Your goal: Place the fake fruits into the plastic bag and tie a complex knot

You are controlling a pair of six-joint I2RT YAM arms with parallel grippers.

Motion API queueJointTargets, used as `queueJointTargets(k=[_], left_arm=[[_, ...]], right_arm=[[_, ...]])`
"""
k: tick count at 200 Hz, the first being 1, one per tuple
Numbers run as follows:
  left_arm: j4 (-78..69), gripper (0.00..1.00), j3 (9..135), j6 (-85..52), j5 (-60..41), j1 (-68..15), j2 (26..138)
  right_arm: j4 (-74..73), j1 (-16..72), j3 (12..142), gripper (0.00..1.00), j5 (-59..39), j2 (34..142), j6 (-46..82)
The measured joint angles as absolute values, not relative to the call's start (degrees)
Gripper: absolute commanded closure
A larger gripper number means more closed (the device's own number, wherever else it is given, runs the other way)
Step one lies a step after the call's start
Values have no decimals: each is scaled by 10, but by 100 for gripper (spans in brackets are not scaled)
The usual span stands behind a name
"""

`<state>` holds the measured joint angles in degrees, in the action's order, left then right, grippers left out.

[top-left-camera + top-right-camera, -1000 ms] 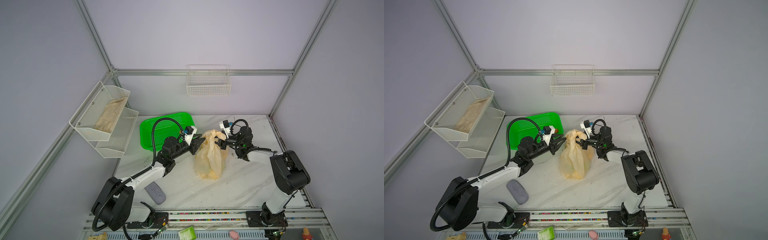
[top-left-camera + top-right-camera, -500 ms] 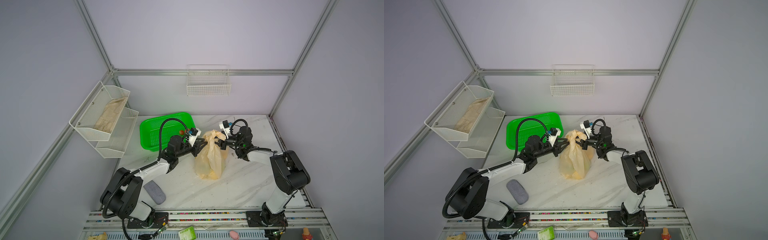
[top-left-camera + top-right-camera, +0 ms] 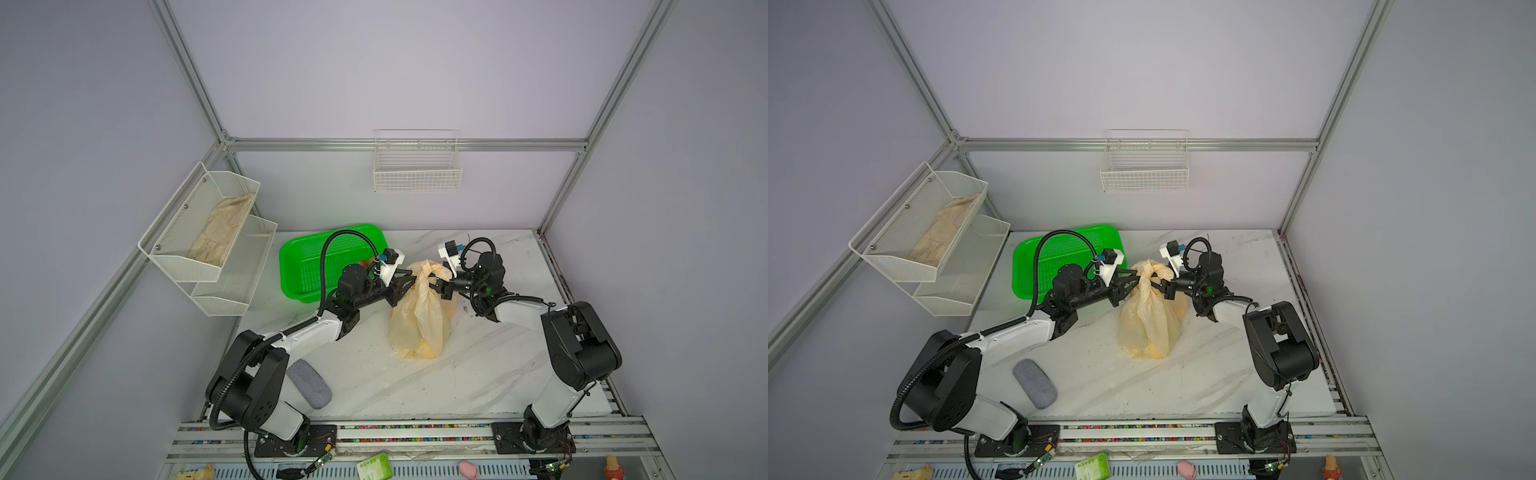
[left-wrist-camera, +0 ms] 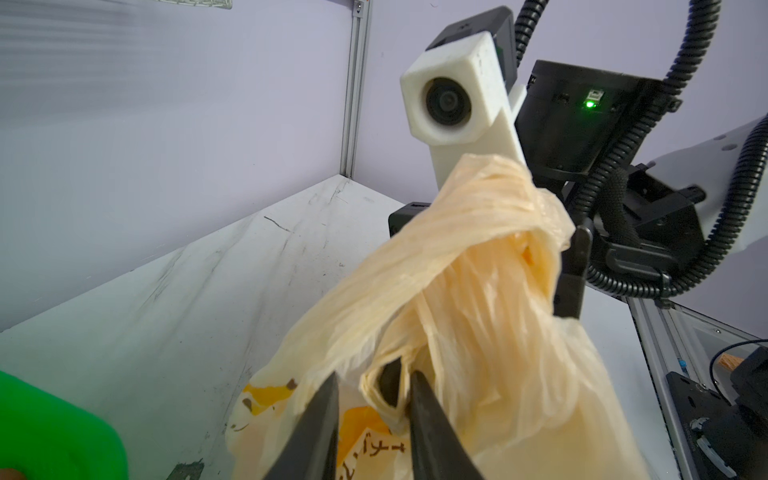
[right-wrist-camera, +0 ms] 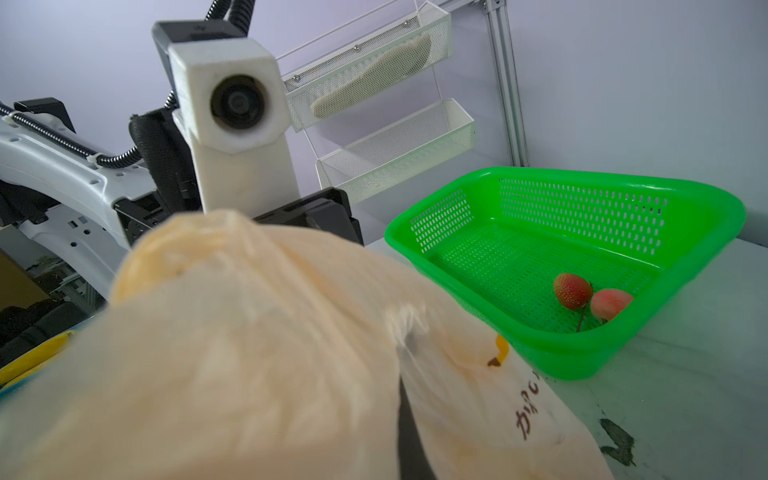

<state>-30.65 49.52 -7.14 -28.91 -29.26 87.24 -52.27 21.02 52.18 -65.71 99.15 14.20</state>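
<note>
Your right jaws are closed tight on the thin film at the neck of the plastic bag (image 3: 419,320), just under its knotted top (image 3: 428,270), a little below the centre of a top view; your left jaws stand partly open on the opposite side of that neck. In the left wrist view they straddle a rolled strand of the bag; the strand lies against one jaw, a sliver of gap shows at the other, and nothing is pinched there. The bag stands upright on the bench (image 3: 478,374), mid-frame, its twisted handles drawn up into the knot; yellow shows through its lower part, but you cannot tell print from fruit there. Two fake fruits (image 5: 611,302) lie outside it, in the green basket (image 5: 623,178): a strawberry (image 5: 572,291) and, touching it, a pinkish round fruit; they sit toward the basket's right end in a top view; the basket rests on the bench at centre-left of both top views, near the bag.
</note>
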Motion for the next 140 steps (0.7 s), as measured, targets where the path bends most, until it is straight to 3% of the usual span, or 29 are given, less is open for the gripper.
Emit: queueJointTargets(k=[140], left_arm=[[-302,100,509,-79,-306,-289,886]], right_arm=[[-484,209,529,100,-635,989,117]])
